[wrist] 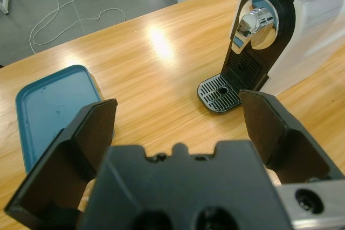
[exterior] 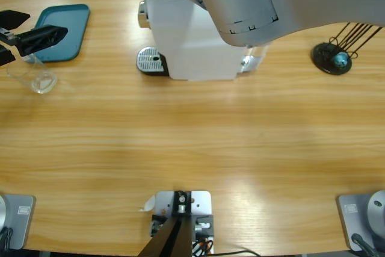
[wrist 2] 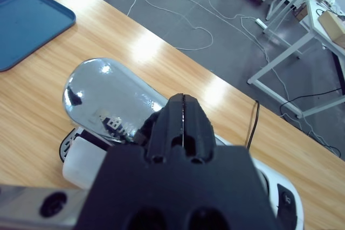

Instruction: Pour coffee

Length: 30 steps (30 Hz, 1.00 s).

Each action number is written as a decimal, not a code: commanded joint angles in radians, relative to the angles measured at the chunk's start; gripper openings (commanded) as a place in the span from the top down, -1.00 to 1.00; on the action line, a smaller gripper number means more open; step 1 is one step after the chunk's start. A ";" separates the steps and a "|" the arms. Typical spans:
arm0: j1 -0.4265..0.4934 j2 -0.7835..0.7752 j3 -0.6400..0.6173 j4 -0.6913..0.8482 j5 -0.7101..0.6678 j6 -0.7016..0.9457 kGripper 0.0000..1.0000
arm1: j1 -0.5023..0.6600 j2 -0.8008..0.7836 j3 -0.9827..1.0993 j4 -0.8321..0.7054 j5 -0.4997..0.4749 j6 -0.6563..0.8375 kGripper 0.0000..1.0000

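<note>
- The left claw [exterior: 24, 43] comes in from the left edge of the high view, its two black jaws standing wide apart with nothing between them.
- Just below that claw stands a clear, empty-looking glass cup [exterior: 36, 75] on the long wooden worktop [exterior: 192, 142] — no amber-brown coffee can be made out in it, and none shows anywhere else.
- A teal-blue rectangular tray [exterior: 66, 28] lies flat just behind the left claw, near the worktop's far edge; the left wrist view shows it bare [wrist: 51, 106].
- A white boxy coffee machine [exterior: 192, 40] stands near the middle of the far side, its round perforated metal drip plate [exterior: 150, 60] facing toward the tray. In the left wrist view its chrome spout [wrist: 256, 22] hangs above the drip plate [wrist: 220, 93], with nothing standing on it.
- The right claw [wrist 2: 183, 114] is pressed together, jaws meeting in a thin seam, right above the machine's shiny chrome lever [wrist 2: 108, 100].
- A black round stand with thin wire arms [exterior: 334, 55] sits well to the right of the machine — a small teal-blue capsule [exterior: 341, 60] rests on it.
</note>
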 commanded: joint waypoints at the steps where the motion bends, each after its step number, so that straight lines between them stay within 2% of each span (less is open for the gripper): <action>1: 0.006 -0.021 0.037 0.018 -0.012 -0.005 -0.95 | 0.022 0.141 0.134 -0.001 0.041 0.019 1.00; 24: 0.006 -0.039 0.037 0.038 -0.011 -0.005 -0.95 | 0.022 0.155 0.220 -0.070 0.046 0.061 1.00; 27: 0.006 -0.045 0.031 0.038 -0.010 -0.007 -0.98 | 0.022 0.107 0.223 -0.068 0.020 0.053 1.00; 29: 0.006 -0.057 0.012 0.061 -0.016 -0.042 -0.99 | 0.022 0.016 0.214 -0.019 0.036 0.044 1.00; 30: 0.007 -0.066 -0.006 0.090 -0.022 -0.057 -0.99 | 0.021 -0.036 0.210 0.017 0.064 0.043 0.84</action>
